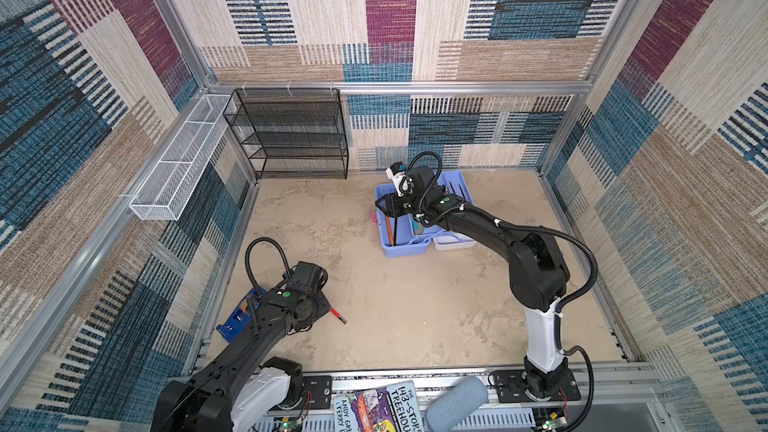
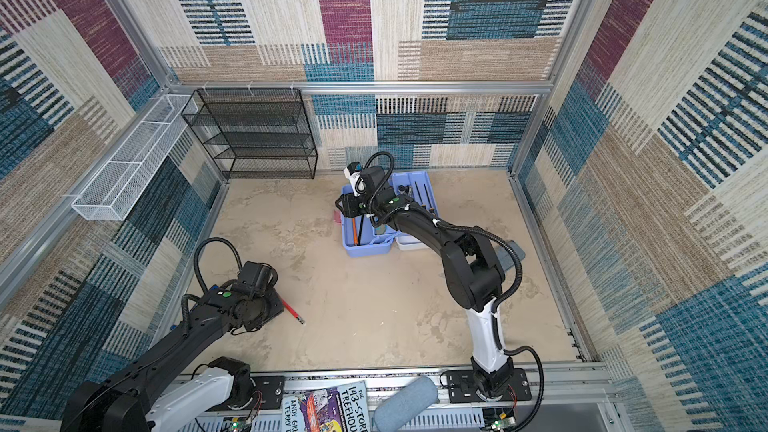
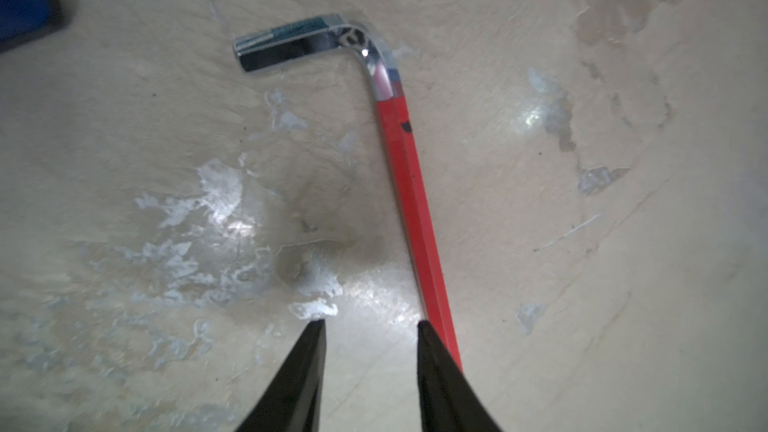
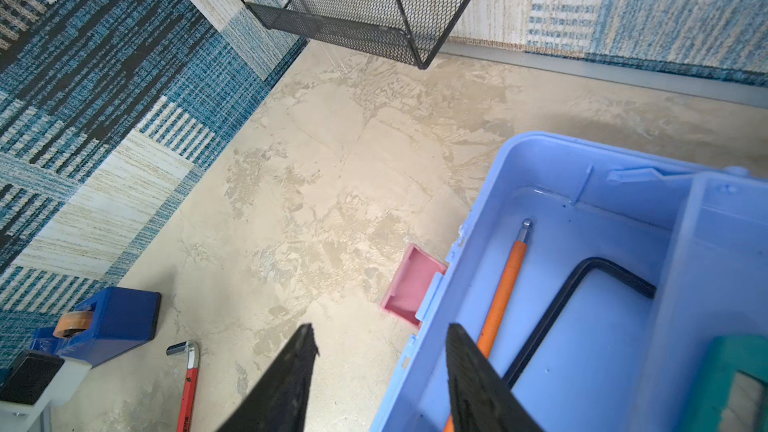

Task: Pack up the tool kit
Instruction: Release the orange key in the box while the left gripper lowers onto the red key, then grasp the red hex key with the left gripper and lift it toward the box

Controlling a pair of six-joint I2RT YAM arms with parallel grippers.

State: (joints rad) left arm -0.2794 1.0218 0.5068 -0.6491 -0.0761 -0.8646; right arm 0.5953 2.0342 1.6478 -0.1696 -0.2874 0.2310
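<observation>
The tool kit (image 1: 405, 249) stands open toward 12 o'clock on the counter (image 1: 415, 317). Its lavender-blue base holds an orange-handled tool (image 4: 500, 297) and a black hex key (image 4: 552, 309), and the pink latch (image 4: 409, 284) juts from its side wall. A red-handled wrench (image 3: 409, 201) lies loose toward 8 o'clock, well apart from the kit. My left hand (image 3: 370, 326) hovers low over it, fingers parted and gripping nothing; the red shaft runs past the outer side of one fingertip, not between the two. My right hand (image 4: 378, 328), also parted and empty, hangs over the kit's rim. The step in hand, as I judge it, is fetching the wrench. Next I must shift sideways to straddle the shaft, close, lift, and carry it toward 12 o'clock.
</observation>
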